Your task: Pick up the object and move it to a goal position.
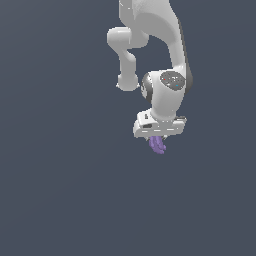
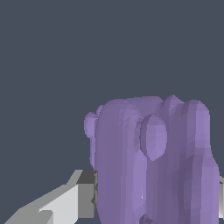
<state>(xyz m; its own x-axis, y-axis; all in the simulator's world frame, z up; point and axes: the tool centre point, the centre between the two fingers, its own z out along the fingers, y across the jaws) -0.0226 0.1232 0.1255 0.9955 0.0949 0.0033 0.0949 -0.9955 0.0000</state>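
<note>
While the arm hangs over a plain dark grey ground, these hold:
Gripper: pointing down, closed in on the purple object, narrowed to its width.
Object: lumpy, purple, knobbly; it juts out below the gripper, just under the white hand.
Contact: in the wrist view one finger presses the object from the side; the other shows only as a sliver at the opposite edge.
Arm: white, bent above the gripper.

The object is sitting between the fingers of the pincer, sticking out just below it, under the arm.
</note>
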